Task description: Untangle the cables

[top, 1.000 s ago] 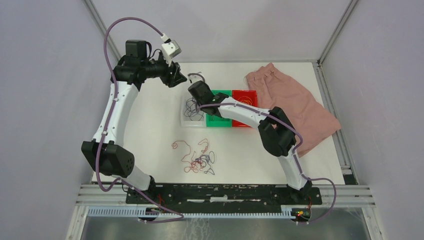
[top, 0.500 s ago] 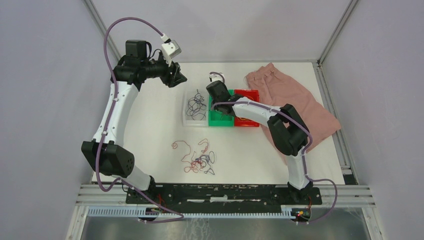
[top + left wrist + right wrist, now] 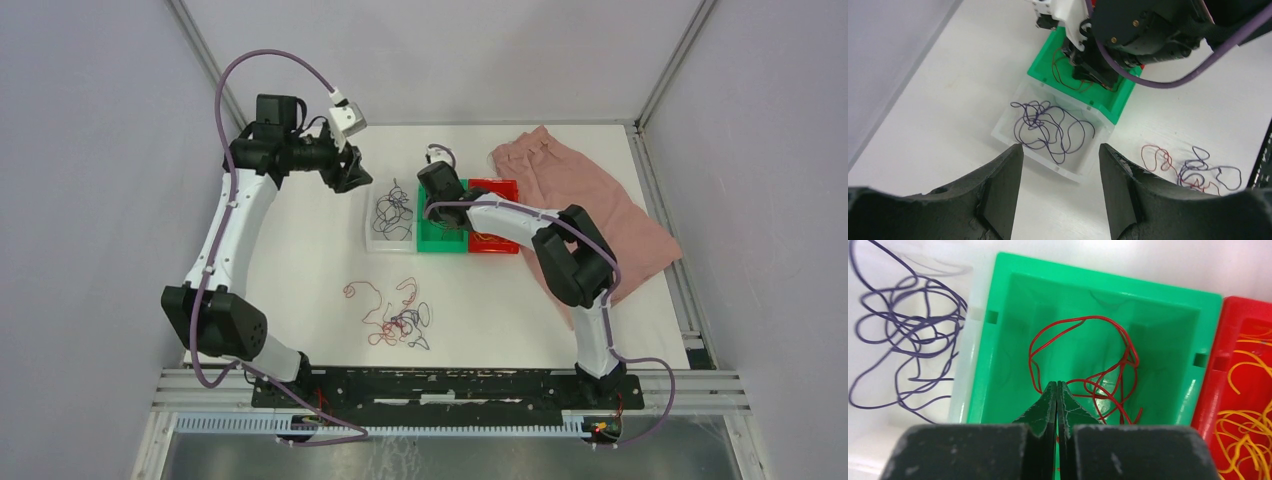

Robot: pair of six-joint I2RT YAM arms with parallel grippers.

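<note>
Sorted by colour: the right gripper (image 3: 1056,385), pinched closed, hangs in the green bin (image 3: 983,355) over a red cable (image 3: 1075,322); purple cables (image 3: 1048,125) lie in the clear bin (image 3: 1003,131) left of it, under the spread left gripper (image 3: 1060,150); an unsorted tangle (image 3: 400,322) lies nearer the bases

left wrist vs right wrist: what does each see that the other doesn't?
Left wrist only: open left gripper, loose red-purple tangle on the table. Right wrist only: orange-yellow cables in the red bin, right gripper fingertips pressed shut. Both: purple cables in the clear bin, red cables in the green bin.
</note>
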